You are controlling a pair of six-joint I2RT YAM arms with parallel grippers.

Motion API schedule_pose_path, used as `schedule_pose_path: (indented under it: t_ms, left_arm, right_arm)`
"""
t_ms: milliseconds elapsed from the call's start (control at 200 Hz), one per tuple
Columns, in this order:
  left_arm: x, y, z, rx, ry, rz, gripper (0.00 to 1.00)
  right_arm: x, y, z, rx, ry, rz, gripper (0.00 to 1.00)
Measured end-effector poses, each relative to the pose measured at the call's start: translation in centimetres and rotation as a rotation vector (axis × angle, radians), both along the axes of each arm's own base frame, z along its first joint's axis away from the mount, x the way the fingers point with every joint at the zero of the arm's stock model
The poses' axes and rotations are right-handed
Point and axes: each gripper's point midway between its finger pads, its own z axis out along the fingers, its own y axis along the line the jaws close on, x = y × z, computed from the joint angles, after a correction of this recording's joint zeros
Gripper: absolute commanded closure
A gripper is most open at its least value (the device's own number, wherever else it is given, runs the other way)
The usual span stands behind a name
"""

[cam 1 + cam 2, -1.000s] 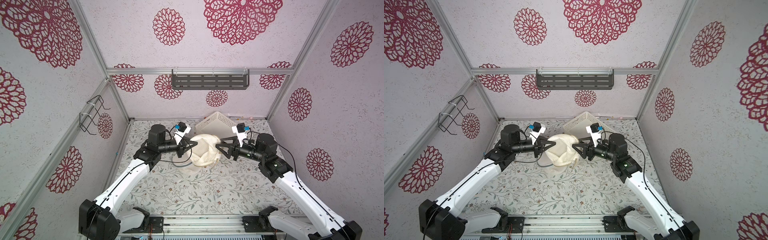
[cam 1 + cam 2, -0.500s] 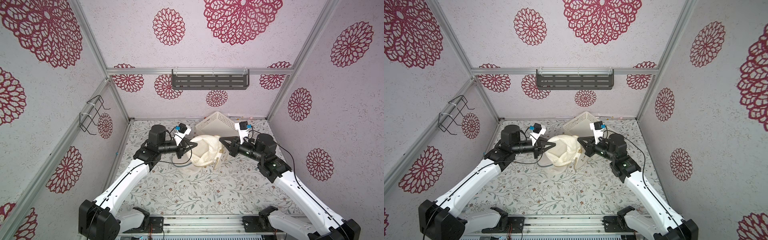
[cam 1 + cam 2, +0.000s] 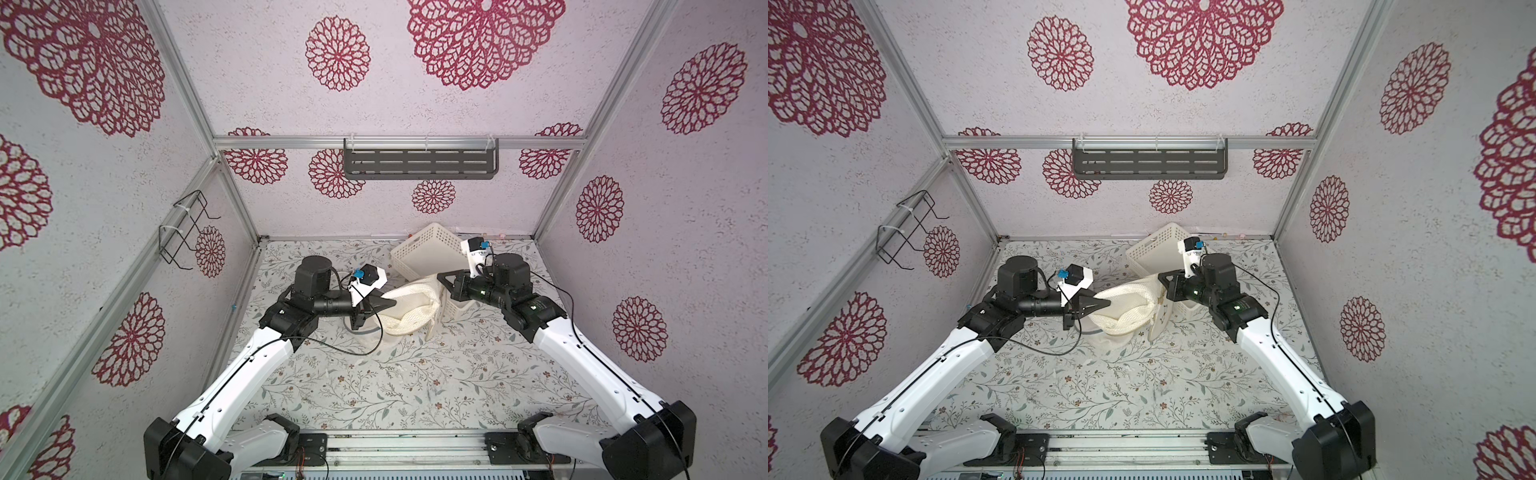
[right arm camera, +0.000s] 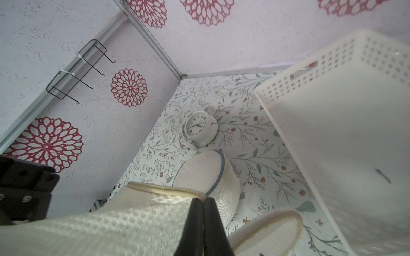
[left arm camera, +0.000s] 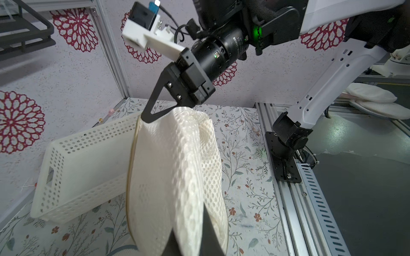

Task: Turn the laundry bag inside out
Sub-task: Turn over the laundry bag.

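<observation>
Right gripper (image 3: 441, 276) has shut on bag (image 3: 411, 309). Top views: bag spans both clamped grippers, sagging above table (image 3: 374, 395). Left wrist: left gripper (image 5: 190, 230) pinches bag. Right wrist: rim (image 4: 166, 190) pinched; pull apart evenly, without slip.

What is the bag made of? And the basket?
The bag looks like soft cream mesh cloth: it has tiny honeycomb holes, and it folds and sags. The basket looks like stiff matte white plastic, with neat rows of punched holes and straight walls.
</observation>
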Motion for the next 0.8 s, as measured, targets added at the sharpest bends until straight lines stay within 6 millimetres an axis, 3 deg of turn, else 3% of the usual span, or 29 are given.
schedule_pose_path:
  t_ms: [120,250,510,800]
  left_arm:
    - [-0.5,0.0,0.2,0.002,0.011,-0.02,1.0]
    - [-0.2,-0.3,0.9,-0.032,0.03,-0.002,1.0]
    - [2.3,-0.4,3.0,-0.187,0.074,0.14,1.0]
    - [4.1,-0.2,5.5,-0.359,0.206,0.269,1.0]
  right_arm:
    - [-0.7,1.1,-3.1,-0.003,0.082,0.069,1.0]
    - [-1.7,2.0,-4.5,0.02,0.111,0.141,0.99]
    - [-2.4,2.5,-3.7,0.086,0.064,0.198,0.99]
    - [-3.1,1.6,-1.0,0.156,-0.016,0.158,1.0]
